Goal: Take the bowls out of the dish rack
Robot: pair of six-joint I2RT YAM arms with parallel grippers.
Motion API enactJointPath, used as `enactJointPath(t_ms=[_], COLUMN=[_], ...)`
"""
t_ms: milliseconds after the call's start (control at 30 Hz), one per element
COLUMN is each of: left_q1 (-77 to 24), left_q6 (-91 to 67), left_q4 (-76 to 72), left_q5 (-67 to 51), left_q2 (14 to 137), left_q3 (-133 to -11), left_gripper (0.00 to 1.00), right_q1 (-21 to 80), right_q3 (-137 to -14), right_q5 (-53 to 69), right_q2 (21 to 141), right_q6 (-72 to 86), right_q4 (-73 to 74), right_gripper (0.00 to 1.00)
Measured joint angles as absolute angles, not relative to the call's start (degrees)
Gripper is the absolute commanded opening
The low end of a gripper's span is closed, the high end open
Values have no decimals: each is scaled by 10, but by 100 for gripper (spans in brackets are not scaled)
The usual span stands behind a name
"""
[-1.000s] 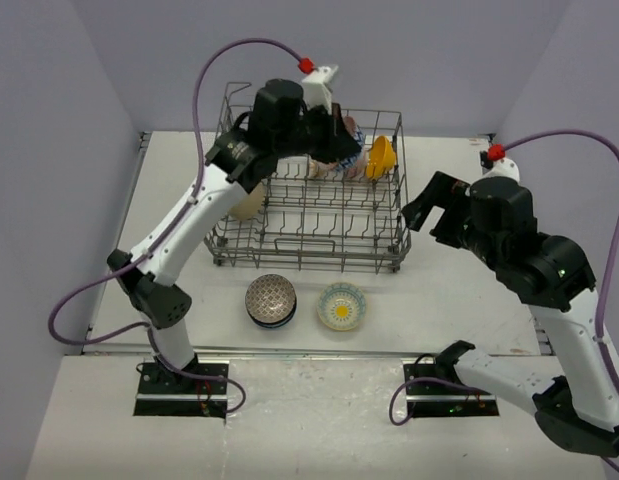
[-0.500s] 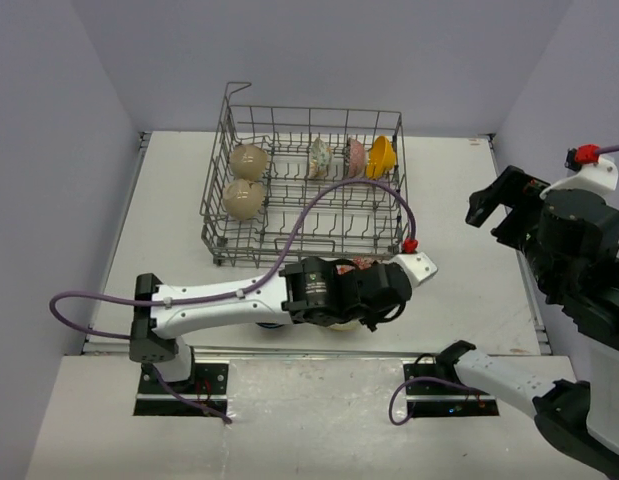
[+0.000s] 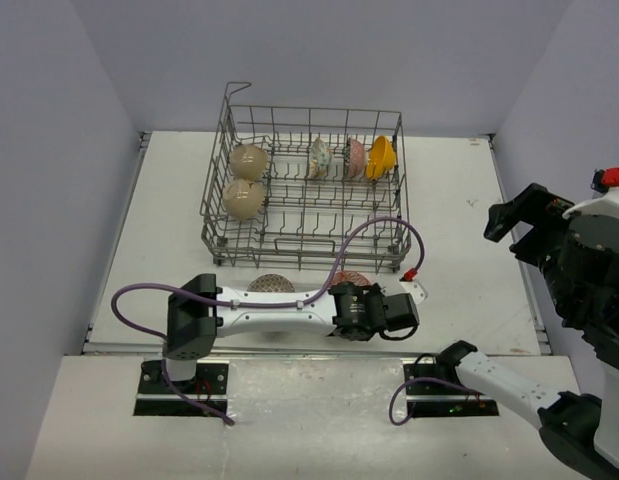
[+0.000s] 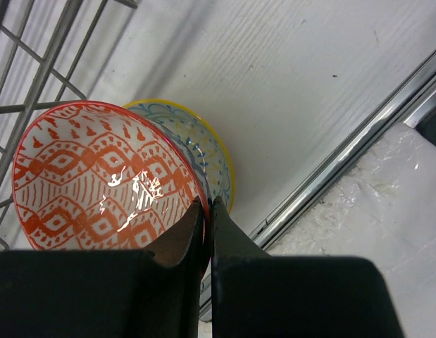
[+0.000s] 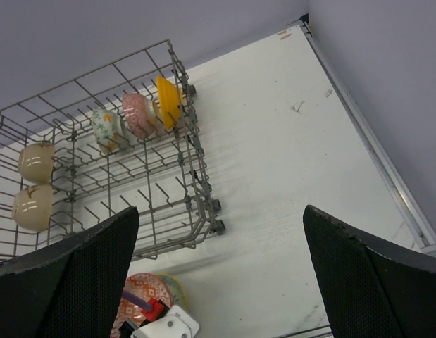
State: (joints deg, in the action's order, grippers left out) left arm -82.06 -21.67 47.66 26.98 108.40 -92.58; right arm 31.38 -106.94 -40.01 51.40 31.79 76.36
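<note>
My left gripper (image 4: 207,204) is shut on the rim of a red-patterned bowl (image 4: 98,176). It holds this bowl tilted over a yellow-rimmed bowl (image 4: 216,151) on the table in front of the dish rack (image 3: 304,235). In the top view the left gripper (image 3: 361,292) is low at the table's front. A dark patterned bowl (image 3: 272,285) sits half hidden behind that arm. The rack holds two beige bowls (image 3: 244,180), a green-patterned bowl (image 3: 319,156), a pinkish bowl (image 3: 355,156) and an orange-yellow bowl (image 3: 381,157). My right gripper (image 3: 519,215) is open and empty, high at the right.
The rack's small wheels (image 5: 218,215) face the bare right part of the table (image 5: 288,141). A metal rail (image 4: 330,169) runs along the table's front edge, close to the stacked bowls. Grey walls close off the left, back and right.
My left arm carried the red-patterned bowl from the rack down to the yellow-rimmed bowl at the front and now lies lower. My right arm drew back to the right.
</note>
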Motion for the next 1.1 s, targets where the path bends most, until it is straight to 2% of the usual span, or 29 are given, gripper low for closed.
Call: enactJointPath(t_ms=[500,633,733,867,967,1100], left_q1=[-820,-814,-810,-809,-809,-808], left_q6=[-214,-212,-207,-202,-199,-200], left_q4=[396,393,396,401,413,447], left_q5=[268,267,271,278,282,279], left_q2=[1119,1122,1122,1121,1121,1121], left_q3=[-855,-854,-854,-854,-857,-877], left_gripper=[0,11,24,29,39,43], right_q1=[314,314,314,314,314,314], right_q3=[-1038,-1036,-1035,-1032,-1029,-1029], right_q5=[-392,-390,-389,-381,-379,-378], right_q2=[491,491,491,491,491,492], right_q6=[324,325,326,325,325,321], right_q4=[759,757,753,748,742,736], right_gripper=[99,99,99,99,99,99])
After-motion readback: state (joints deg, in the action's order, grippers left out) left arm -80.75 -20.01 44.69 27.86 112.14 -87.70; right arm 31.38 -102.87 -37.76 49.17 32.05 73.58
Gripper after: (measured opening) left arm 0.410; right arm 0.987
